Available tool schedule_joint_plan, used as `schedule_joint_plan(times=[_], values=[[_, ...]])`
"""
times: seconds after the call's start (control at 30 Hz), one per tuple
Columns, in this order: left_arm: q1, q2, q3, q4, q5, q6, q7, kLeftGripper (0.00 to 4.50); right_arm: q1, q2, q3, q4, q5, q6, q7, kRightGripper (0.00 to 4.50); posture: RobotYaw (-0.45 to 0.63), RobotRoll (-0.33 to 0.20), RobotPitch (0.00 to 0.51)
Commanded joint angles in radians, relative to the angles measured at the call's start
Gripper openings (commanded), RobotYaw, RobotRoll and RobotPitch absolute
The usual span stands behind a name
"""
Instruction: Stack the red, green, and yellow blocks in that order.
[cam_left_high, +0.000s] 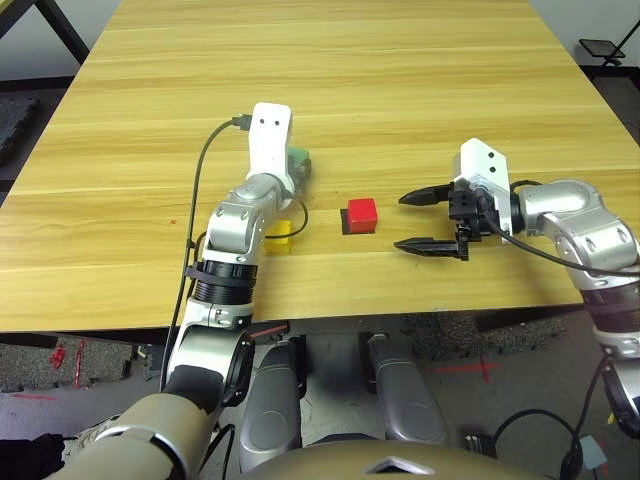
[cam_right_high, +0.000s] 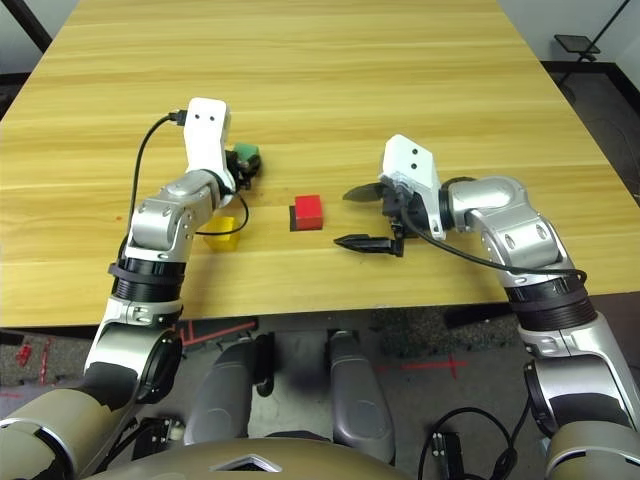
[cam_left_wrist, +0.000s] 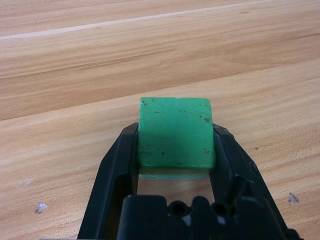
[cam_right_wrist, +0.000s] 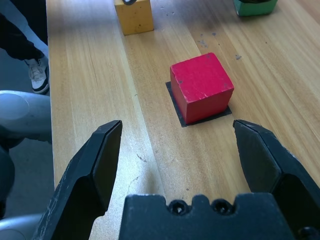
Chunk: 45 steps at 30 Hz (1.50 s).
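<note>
Gripper fingers on our left arm are closed on the green block (cam_left_wrist: 176, 134), one black finger pressed against each of two opposite sides, so we have the left gripper (cam_left_wrist: 176, 145) shut as far as the block between its tips allows. We cannot tell whether the green block is touching the wood or held just above it. Our right gripper (cam_right_wrist: 178, 125) stands wide open, its two black fingers well apart with nothing between them, and it points across the table (cam_left_high: 400, 90) toward the red block.

We see the red block (cam_right_wrist: 202, 85) upright on the flat black patch (cam_right_high: 293, 218), near our right gripper's fingertips but not touching them. The patch sticks out from under the block along its edges. To the left of the red block, on the bare wood, we find the yellow block (cam_right_high: 222, 234), partly hidden by our left forearm (cam_right_high: 170, 225) and a black cable (cam_right_high: 244, 210) that loops over it. The green block is farther from our body than the yellow one, and the two are apart. None of the three blocks is stacked on another. Beyond the table's edge, we also see a person's shoe (cam_right_wrist: 37, 75) and dark trouser leg (cam_right_wrist: 15, 40).
</note>
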Motion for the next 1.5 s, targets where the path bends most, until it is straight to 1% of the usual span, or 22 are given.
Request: schedule_joint_plan(times=[0.03,0.13,0.27,0.4,0.47,0.57,0.7,0.9,1.03,1.17,1.37,1.5], values=[[-0.002,0.018,-0.006,0.025,0.003,-0.011,-0.019,2.05,0.000,0.001,0.010,0.004,-0.008,-0.017,-0.001,4.50,0.33,0.023,0.205],[0.001,0.042,-0.016,0.033,0.006,-0.020,-0.043,2.05,-0.003,0.004,0.010,0.007,-0.008,-0.017,-0.002,4.50,0.33,0.024,0.206],[-0.003,0.133,-0.060,-0.001,0.004,-0.059,-0.158,2.05,0.000,-0.004,0.009,0.009,-0.008,-0.021,0.005,4.50,0.33,0.022,0.204],[-0.029,0.212,-0.084,-0.061,-0.033,-0.089,-0.297,2.05,-0.006,-0.010,0.007,0.028,-0.014,-0.032,0.014,4.50,0.33,0.025,0.203],[-0.043,0.237,-0.086,-0.109,-0.065,-0.067,-0.361,2.05,-0.009,-0.008,0.007,0.035,-0.016,-0.036,0.013,4.50,0.34,0.029,0.204],[-0.069,0.260,-0.090,-0.199,-0.142,0.003,-0.456,2.05,-0.005,-0.004,0.007,0.031,-0.017,-0.036,0.010,4.50,0.34,0.033,0.204],[-0.112,0.296,-0.099,-0.293,-0.218,0.109,-0.528,2.05,0.003,-0.003,0.008,0.031,-0.020,-0.040,0.008,4.50,0.34,0.036,0.201],[-0.143,0.377,-0.133,-0.391,-0.308,0.156,-0.655,2.05,-0.006,-0.018,-0.009,0.046,-0.015,-0.054,0.032,4.50,0.34,0.045,0.192],[-0.116,0.397,-0.162,-0.423,-0.331,0.135,-0.693,2.05,0.000,-0.049,-0.038,0.035,0.021,-0.055,0.079,4.50,0.34,0.044,0.186],[-0.098,0.395,-0.181,-0.419,-0.324,0.103,-0.696,2.05,0.032,-0.098,-0.066,0.017,0.037,-0.065,0.108,4.50,0.32,0.040,0.184],[-0.073,0.406,-0.222,-0.405,-0.313,0.035,-0.740,2.05,0.067,-0.142,-0.097,-0.009,0.056,-0.060,0.109,4.50,0.30,0.035,0.184],[-0.072,0.382,-0.239,-0.405,-0.327,0.027,-0.750,2.05,0.107,-0.180,-0.132,-0.032,0.072,-0.054,0.111,4.50,0.28,0.031,0.185]])
